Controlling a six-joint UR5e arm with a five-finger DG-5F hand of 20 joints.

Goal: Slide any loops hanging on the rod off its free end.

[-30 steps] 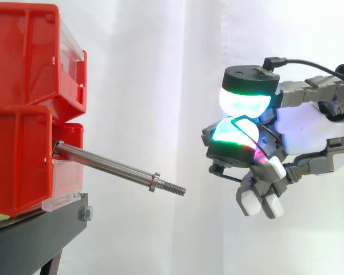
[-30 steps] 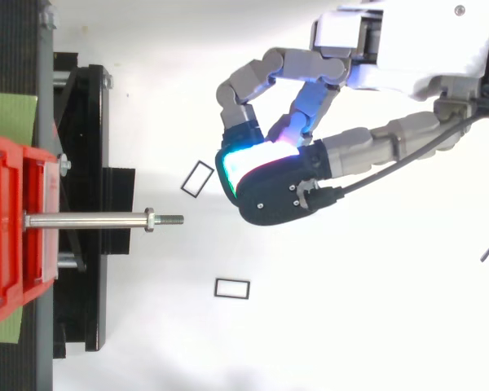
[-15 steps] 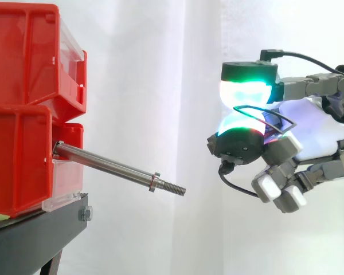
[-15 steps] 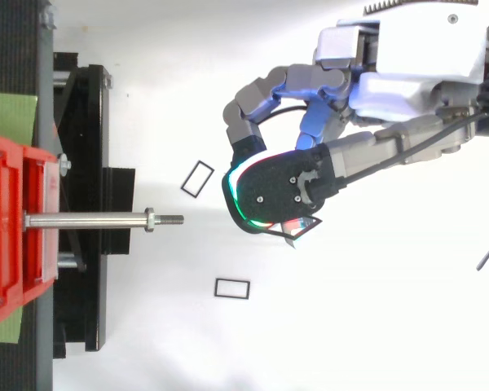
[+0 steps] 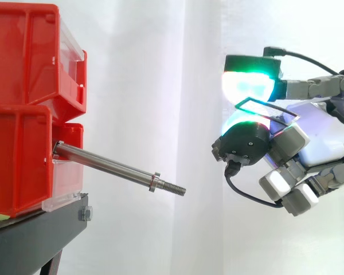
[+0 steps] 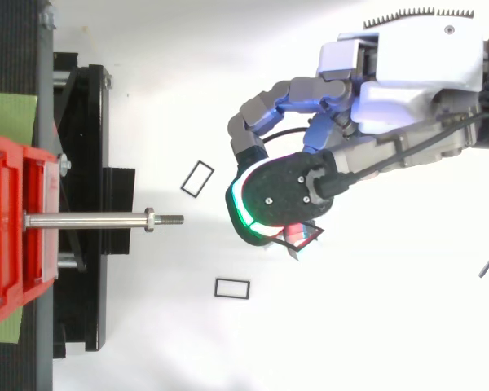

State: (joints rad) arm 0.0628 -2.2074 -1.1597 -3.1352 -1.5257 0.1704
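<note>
To the right of the rod's free end [image 5: 173,187], well clear of it, I have the hand [image 5: 320,137] hanging in the air with a black wire loop [image 5: 268,111] pinched between two glowing fingertips [image 5: 247,86], one pad above the wire and one below. The other fingers are curled loosely underneath, holding nothing.

A second ago the hand sat in about the same place, and the loop stood steeply between the pads. Now the wrist has rolled, and the loop lies nearly flat, reaching back toward the palm.

From above, the hand [image 6: 416,77] has turned so that the dark back of the upper fingertip faces the camera. A corner of the loop pokes out on the near side, where earlier it was hidden.

The rod [image 5: 112,167] juts out of the red bins [image 5: 23,103] on the black stand [image 5: 34,235], sloping down to the right, and its shaft is bare from the bin to the collar [image 5: 155,182] near the threaded tip.

Two loose loops lie flat on the white surface beneath, one [image 6: 197,178] beyond the rod's tip and one [image 6: 232,287] on its near side. Neither has moved, and the rod has not either.
</note>
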